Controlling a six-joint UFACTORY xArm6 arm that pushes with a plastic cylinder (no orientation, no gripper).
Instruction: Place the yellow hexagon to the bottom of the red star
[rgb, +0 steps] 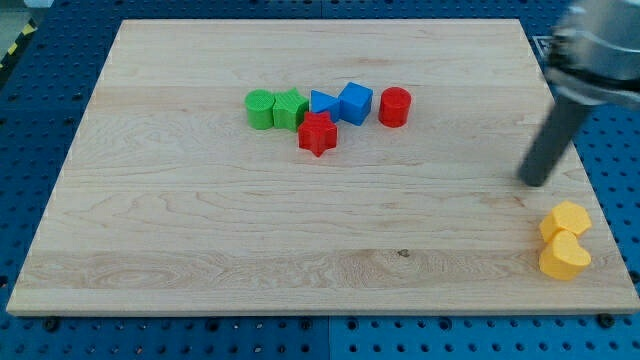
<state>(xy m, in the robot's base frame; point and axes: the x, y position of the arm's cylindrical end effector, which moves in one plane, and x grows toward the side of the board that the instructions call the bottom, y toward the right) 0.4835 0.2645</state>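
Since the arm ends in a plain rod, there are no jaws to speak of, so nothing is apart, together or clamped; the rod's tip (533, 182) just rests near the desk (200, 250) surface toward the view's right edge. The yellow hexagon (566, 220) sits at approx 5 o'clock from the tip, near it but not touching, down in the desk's bottom-right corner. A second yellow block (565, 257), rounded, maybe heart-shaped, is pressed against the hexagon at its 6 o'clock. The red star (317, 133) is well apart, toward 10 o'clock from the hexagon, w/ a cluster round it: a green cylinder (260, 108) and a green block (290, 108) at its 10–11 o'clock, a blue triangle-ish block (322, 103) at 12, a blue cube (355, 103) at 1 and a red cylinder (395, 106) at 2. The spot at the star's 6 o'clock looks free. Handling, as I judge it: the hexagon looks a small, stiff, light plastic piece, likely to slide easily on smooth wood and to spin if hit off-centre. No taking hold here; best contact is prob. a flat face on its 3–4 o'clock side, pushing through the centre toward 10 o'clock. Risk: the other yellow block gets dragged along, & the desk edge is close.
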